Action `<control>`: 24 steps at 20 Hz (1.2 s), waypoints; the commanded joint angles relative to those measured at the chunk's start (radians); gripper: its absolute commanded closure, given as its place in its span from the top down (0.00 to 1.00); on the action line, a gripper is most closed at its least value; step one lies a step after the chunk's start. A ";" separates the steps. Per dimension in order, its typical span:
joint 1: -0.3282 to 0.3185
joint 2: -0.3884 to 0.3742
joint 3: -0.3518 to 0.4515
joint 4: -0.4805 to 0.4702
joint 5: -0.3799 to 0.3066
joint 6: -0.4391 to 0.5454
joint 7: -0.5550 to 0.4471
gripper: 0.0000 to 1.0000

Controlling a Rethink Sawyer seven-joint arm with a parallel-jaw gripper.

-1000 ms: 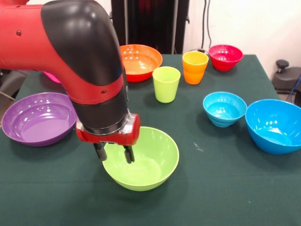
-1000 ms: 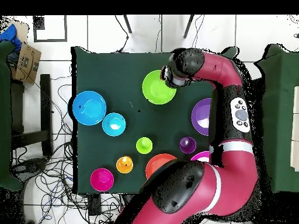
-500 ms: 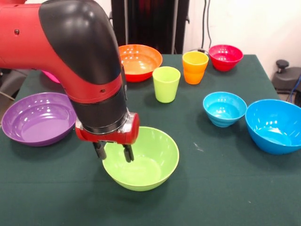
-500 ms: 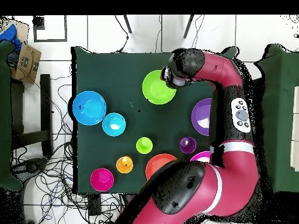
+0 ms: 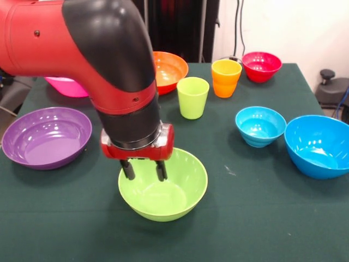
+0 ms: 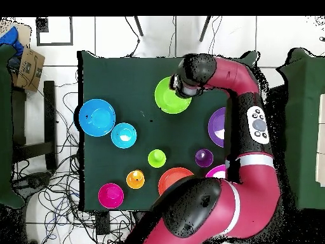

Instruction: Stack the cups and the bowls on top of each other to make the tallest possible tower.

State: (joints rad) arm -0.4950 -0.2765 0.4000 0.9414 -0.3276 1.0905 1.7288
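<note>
Hovering: hand (image 5: pixel 144 170) fingers apart inside lime green bowl (image 5: pixel 177 196) | other bowls and cups hold nothing

Upright and unstacked, a lime green bowl (image 5: pixel 163 185) is seen at lower centre, cups (image 5: pixel 193 97) at upper centre, other bowls (image 5: pixel 260 125) spread around.

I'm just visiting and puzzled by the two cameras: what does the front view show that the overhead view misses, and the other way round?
Only the front view clearly shows the gripper open, its fingers over the green bowl. Only the overhead view shows the purple cup, plus the floor cables and a cardboard box. Both show the green bowl, the blue bowl, the purple bowl and the green cup, all standing apart, nothing stacked.
</note>
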 commanded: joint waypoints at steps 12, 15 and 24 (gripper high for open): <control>-0.020 -0.040 0.095 0.097 -0.087 0.051 -0.420 1.00; -0.032 -0.046 0.096 0.105 -0.087 0.049 -0.428 1.00; -0.047 -0.035 0.094 0.064 -0.096 0.080 -0.469 1.00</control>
State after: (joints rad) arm -0.5297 -0.3125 0.4494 0.9759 -0.3421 1.0905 1.6167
